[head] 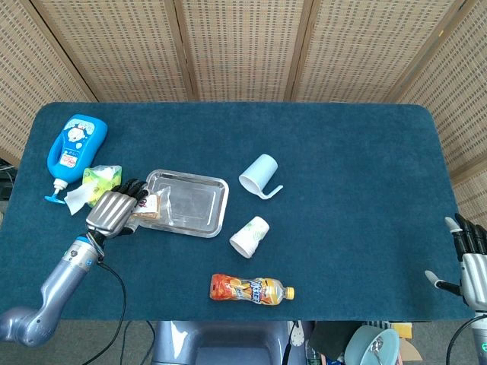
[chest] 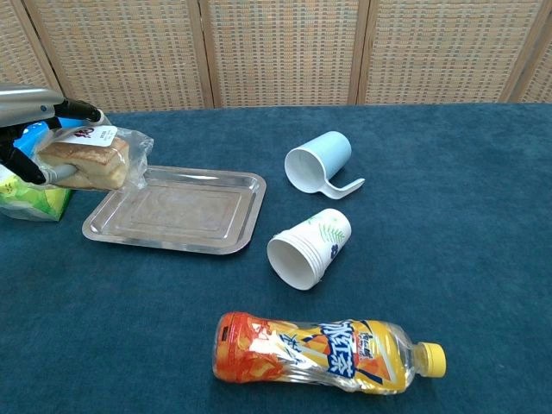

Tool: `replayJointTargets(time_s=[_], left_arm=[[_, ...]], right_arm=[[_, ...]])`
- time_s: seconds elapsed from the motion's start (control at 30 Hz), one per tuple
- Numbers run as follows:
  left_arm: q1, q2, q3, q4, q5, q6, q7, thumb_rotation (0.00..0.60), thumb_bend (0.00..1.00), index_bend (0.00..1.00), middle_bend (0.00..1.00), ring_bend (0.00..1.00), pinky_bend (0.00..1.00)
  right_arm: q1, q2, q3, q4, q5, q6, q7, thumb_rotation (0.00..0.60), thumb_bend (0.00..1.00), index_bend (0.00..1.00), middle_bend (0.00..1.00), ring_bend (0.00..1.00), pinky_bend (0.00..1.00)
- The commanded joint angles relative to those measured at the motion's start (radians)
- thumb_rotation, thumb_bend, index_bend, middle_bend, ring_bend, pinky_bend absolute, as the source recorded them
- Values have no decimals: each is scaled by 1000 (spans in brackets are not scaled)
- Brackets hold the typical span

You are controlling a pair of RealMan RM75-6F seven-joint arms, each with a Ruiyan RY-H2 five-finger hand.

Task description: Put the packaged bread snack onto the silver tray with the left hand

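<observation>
Packaged bread snack held up off the table in the left hand, fingers wrapped around it, at the left edge of the silver tray. Green packet just left of it. Blue mug and paper cups lie tipped right of tray; orange drink bottle nearer. Right hand at table's far right, fingers spread, holding nothing.

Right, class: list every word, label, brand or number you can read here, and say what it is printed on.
None can be read for certain.
Orange drink bottle: blue label with white characters, blurred.
Packaged bread snack: white sticker with red mark, too small.
Blue dispenser bottle: cartoon picture, print too small.
Paper cups: leaf pattern only.
</observation>
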Motion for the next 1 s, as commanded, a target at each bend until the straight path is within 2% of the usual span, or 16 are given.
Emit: replayJointTargets(time_s=[0.03, 0.3, 0.53, 0.63, 0.7, 0.77, 0.83, 0.93, 1.0], left_arm=[[-10, -12, -4, 25, -7, -11, -15, 600, 504, 345, 139, 102, 242], [-30, -24, -13, 64, -7, -20, -34, 600, 504, 345, 138, 102, 235], [-64, -73, -22, 128, -5, -49, -47, 600, 504, 345, 134, 102, 224], [-79, -93, -22, 152, -16, -63, -44, 600, 501, 344, 110, 89, 205], [-83, -98, -21, 157, -22, -65, -38, 600, 466, 325, 57, 41, 154], [-90, -99, -19, 155, -34, -69, -23, 600, 386, 252, 5, 0, 59], [-93, -95, -19, 147, -47, -68, -9, 600, 299, 157, 0, 0, 8], [-97, -87, -21, 132, -75, -54, 20, 600, 196, 18, 0, 0, 0], [-97, -84, -20, 123, -86, -47, 28, 600, 168, 0, 0, 0, 0]], right_arm=[[0, -2, -1, -1, 0, -2, -3, 600, 86, 0, 0, 0, 0], [4, -1, 0, 2, 0, -9, 4, 600, 85, 0, 0, 0, 0], [4, -15, 0, 29, 3, -12, 23, 600, 85, 0, 0, 0, 0], [5, -20, 1, 46, 6, -15, 39, 600, 86, 0, 0, 0, 0], [4, -19, 1, 49, 6, -15, 42, 600, 85, 0, 0, 0, 0], [2, -20, 3, 56, 10, -15, 48, 600, 85, 0, 0, 0, 0], [1, -21, 2, 60, 12, -14, 53, 600, 86, 0, 0, 0, 0], [-3, -22, 2, 63, 12, -9, 58, 600, 86, 0, 0, 0, 0], [-3, -22, 3, 64, 11, -7, 60, 600, 85, 0, 0, 0, 0]])
